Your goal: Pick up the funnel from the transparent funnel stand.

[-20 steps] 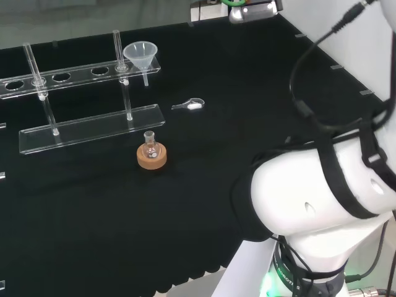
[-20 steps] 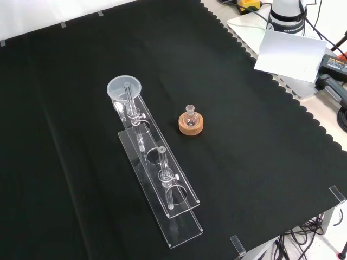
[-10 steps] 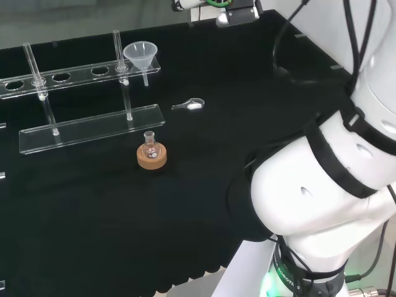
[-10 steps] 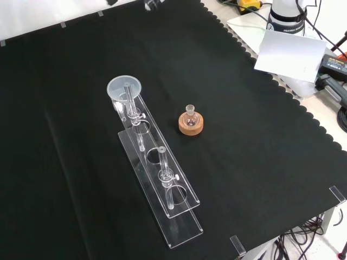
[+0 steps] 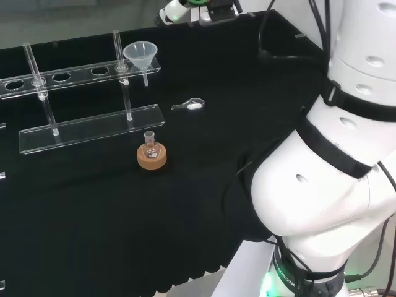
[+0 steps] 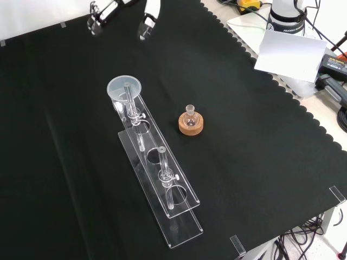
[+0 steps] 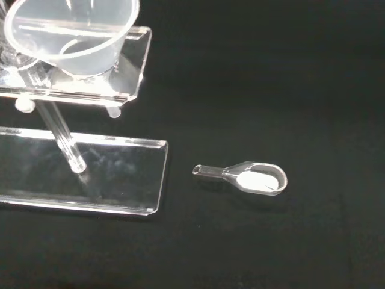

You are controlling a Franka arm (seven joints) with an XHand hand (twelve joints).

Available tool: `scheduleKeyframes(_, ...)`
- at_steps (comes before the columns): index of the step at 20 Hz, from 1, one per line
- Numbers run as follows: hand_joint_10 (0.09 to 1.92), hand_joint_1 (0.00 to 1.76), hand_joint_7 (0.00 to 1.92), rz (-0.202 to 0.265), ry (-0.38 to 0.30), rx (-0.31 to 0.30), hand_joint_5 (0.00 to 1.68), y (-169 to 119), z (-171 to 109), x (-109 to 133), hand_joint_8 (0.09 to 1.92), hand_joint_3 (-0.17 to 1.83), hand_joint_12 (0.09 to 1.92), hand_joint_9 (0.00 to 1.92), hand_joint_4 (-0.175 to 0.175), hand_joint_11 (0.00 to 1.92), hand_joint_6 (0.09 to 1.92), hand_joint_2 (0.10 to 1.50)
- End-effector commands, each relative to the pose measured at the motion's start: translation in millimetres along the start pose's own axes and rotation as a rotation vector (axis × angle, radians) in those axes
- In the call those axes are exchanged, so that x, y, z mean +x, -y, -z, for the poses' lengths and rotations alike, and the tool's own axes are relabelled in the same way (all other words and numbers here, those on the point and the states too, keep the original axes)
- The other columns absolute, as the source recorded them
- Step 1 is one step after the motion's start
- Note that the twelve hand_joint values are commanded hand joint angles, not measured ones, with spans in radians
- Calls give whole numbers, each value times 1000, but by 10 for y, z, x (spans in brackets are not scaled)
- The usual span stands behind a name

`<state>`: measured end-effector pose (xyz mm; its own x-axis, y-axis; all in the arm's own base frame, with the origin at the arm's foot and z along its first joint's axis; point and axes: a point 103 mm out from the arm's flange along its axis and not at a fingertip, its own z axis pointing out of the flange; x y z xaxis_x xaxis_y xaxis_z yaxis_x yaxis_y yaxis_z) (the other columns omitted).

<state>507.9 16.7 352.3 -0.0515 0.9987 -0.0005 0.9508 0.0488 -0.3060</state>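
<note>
One funnel [image 5: 140, 55] sits in the head view at the right end of the upper shelf of the transparent funnel stand [image 5: 93, 127], its stem hanging down through the shelf. The stand runs from left to right across the far left part of the black cloth [image 5: 204, 204], with two upright clear rods joining its base plate to the shelf. Near the stand's right end, a small round flask [image 5: 149, 147] rests on a cork ring [image 5: 151, 156]. To the right of the stand and farther off than the flask lies a small clear scoop [image 5: 189, 105] with something white in it. The hand [image 5: 175, 10] shows at the far edge of the cloth, beyond the funnel and well apart from it.

Seen from the front, the hand [image 6: 147, 19] comes in at the top, its fingers [image 6: 97, 15] fairly straight and spread, holding nothing. The funnel [image 6: 124, 88] is below it, at the far end of the stand [image 6: 162, 189], untouched. The flask [image 6: 190, 115] on its cork ring [image 6: 191, 124] stands just right of the stand.

Close up in the wrist view, the funnel [image 7: 72, 33] rests in the shelf's end hole, the stand's base plate [image 7: 90, 174] beneath it, and the scoop [image 7: 249, 177] lies on the cloth beside that plate, apart from it.
</note>
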Motion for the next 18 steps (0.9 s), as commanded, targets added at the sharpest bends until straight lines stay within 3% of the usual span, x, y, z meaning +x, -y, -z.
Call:
scheduleKeyframes(1,680,412,41,60,142,158,201,-269,-120,430,448,247,1390,170,9,107,87,884)
scheduleKeyframes(7,691,430,32,60,110,167,197,-416,-139,832,469,238,1395,172,6,123,87,856)
scheduleKeyframes(11,701,459,18,47,87,187,173,-462,-164,743,481,229,1398,174,4,136,87,829)
scheduleKeyframes(18,720,532,0,24,102,242,131,-560,-218,569,474,209,1400,173,2,157,87,775)
